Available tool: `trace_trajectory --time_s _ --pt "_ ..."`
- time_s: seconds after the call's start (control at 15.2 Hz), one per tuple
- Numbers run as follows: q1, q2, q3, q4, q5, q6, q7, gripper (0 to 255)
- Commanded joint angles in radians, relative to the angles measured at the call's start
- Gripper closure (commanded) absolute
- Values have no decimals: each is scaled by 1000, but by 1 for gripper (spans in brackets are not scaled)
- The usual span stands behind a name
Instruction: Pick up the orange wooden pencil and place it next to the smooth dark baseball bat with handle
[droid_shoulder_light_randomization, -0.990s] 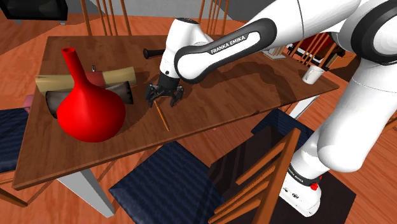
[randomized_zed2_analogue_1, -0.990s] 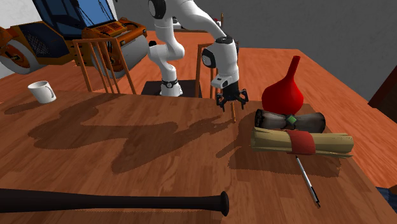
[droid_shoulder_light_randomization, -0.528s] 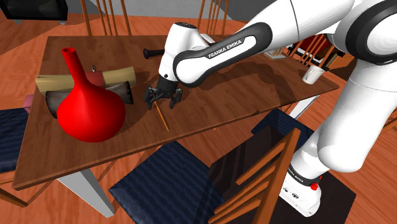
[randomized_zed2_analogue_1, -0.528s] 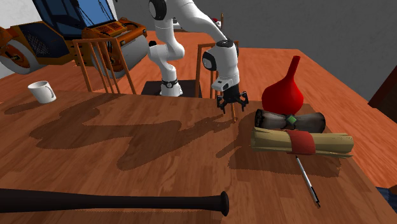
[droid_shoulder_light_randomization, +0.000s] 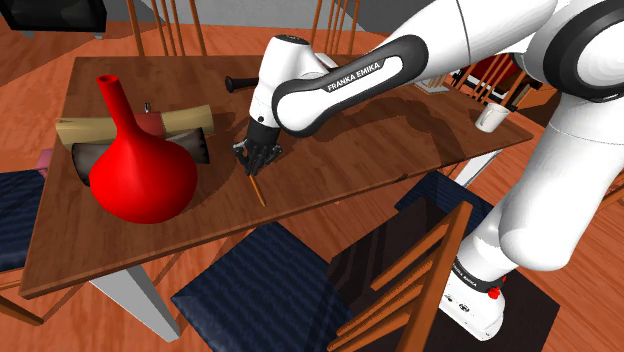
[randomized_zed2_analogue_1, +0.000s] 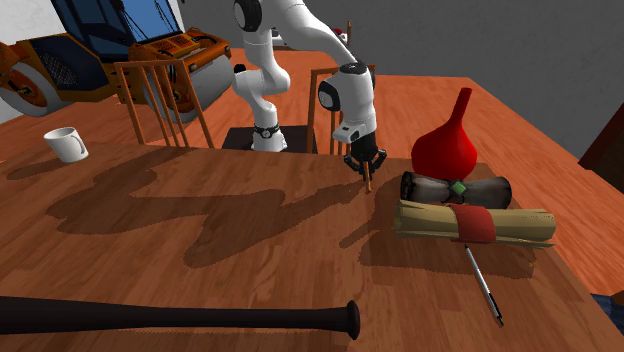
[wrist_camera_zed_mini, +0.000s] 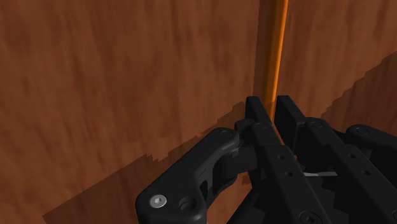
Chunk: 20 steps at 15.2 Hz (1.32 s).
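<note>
The tool (droid_shoulder_light_randomization: 259, 155) is clamping its two black fingers (wrist_camera_zed_mini: 257, 118) tight around one end of the orange pencil (droid_shoulder_light_randomization: 257, 188). The pencil is lying on the brown wooden surface (droid_shoulder_light_randomization: 380, 140), close to the long edge where the blue-cushioned chair (droid_shoulder_light_randomization: 265, 290) is standing and near the big red vase (droid_shoulder_light_randomization: 140, 170). The dark baseball bat (randomized_zed2_analogue_1: 180, 318) is lying along the opposite long edge, well apart from the pencil, and a white mug (randomized_zed2_analogue_1: 66, 144) is sitting by a corner on the robot's side.
</note>
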Motion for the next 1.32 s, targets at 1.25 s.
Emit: trace_trajectory --time_s 1.25 --pt "-15 -107 11 91 33 -193 0 255"
